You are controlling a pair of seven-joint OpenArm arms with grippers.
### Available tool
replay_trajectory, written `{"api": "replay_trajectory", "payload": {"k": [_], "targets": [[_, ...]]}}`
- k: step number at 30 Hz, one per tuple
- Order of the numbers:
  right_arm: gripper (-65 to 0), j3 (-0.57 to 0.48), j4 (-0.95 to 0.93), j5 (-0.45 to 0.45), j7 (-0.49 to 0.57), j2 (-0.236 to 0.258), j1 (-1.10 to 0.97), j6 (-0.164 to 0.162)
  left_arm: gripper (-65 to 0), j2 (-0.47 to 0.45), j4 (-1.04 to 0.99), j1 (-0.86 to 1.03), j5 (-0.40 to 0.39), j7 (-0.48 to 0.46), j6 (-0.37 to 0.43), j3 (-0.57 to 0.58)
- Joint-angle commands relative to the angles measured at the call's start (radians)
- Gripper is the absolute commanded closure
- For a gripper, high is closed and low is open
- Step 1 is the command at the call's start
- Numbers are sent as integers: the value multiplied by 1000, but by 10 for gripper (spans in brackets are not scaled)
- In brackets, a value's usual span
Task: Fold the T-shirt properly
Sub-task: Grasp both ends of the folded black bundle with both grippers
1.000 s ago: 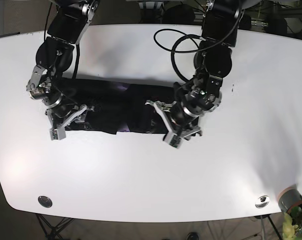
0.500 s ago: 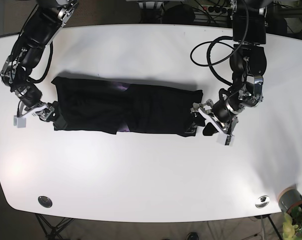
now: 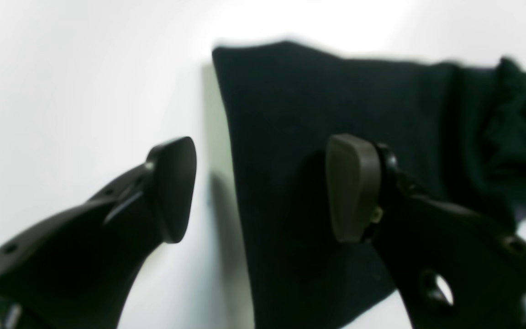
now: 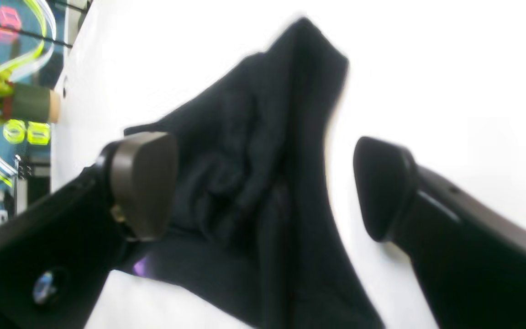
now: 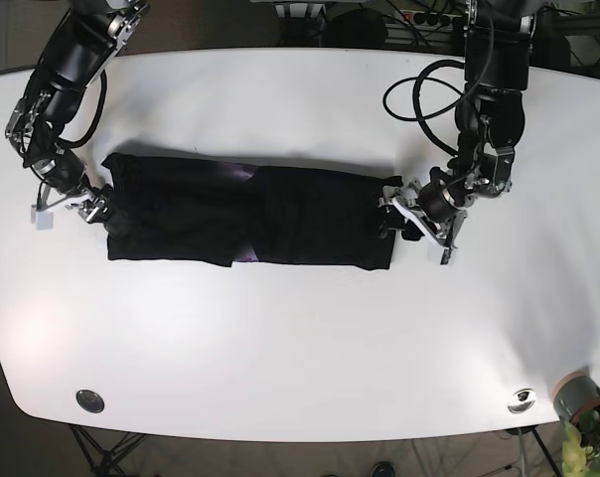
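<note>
The shirt (image 5: 248,216) lies as a long dark band across the middle of the table (image 5: 300,338), and I have one end of it at each of my grippers; my worry is that I close on too little cloth. At my left gripper (image 3: 263,187) one finger sits over the white table and the other over the cloth, with the shirt's edge running between them; if I shut here I may pinch only the top layer, and the layers beneath would slide out as I lift. At my right gripper (image 4: 263,187) the cloth between the fingers is bunched and rumpled; a grab there could drag a wrinkle into the fold, or take an uneven clump so that the end hangs crooked. If one side catches and the other slips, the band would twist instead of folding over squarely.

Both pairs of jaws stand wide apart and hold nothing; I judge neither is clamped on the cloth. Whether my fingertips touch the shirt or the table I cannot tell; both wrist views are blurred.
</note>
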Motion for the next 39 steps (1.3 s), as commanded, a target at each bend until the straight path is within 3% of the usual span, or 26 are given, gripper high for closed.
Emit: {"api": "replay_trajectory", "payload": {"k": [1, 11, 13, 15, 20, 23, 27, 32, 35, 39], "targets": [[-574, 0, 6, 10, 7, 2, 6, -2, -421, -16, 18, -17, 3, -36, -9, 15], [-572, -84, 37, -77, 7, -72, 3, -5, -419, -20, 15, -17, 9, -39, -9, 41], [-539, -97, 37, -91, 9, -79, 8, -7, -419, -20, 16, -17, 9, -37, -9, 43], [-472, -100, 37, -103, 9, -82, 9, -7, -419, -20, 13, -17, 9, -37, -9, 43], [-147, -101, 38, -126, 21, -90, 29, -7, -419, -20, 10, -17, 10, -37, -8, 43], [-25, -103, 38, -126, 25, -90, 31, -7, -419, -20, 10, -17, 10, -37, -8, 43], [-30, -103, 115, -126, 25, -89, 23, -8, -419, -17, 10, -17, 10, -36, -6, 44], [-30, -132, 347, -172, 22, -96, -29, -14, -419, -14, 10, -20, 10, -37, -4, 107], [-30, -195, 475, -186, 22, -96, -66, -62, -419, -14, 10, -22, 10, -39, -3, 135], [-29, -281, 603, -178, 22, -98, -98, -100, -419, -12, 10, -20, 10, -40, -3, 138]]}}
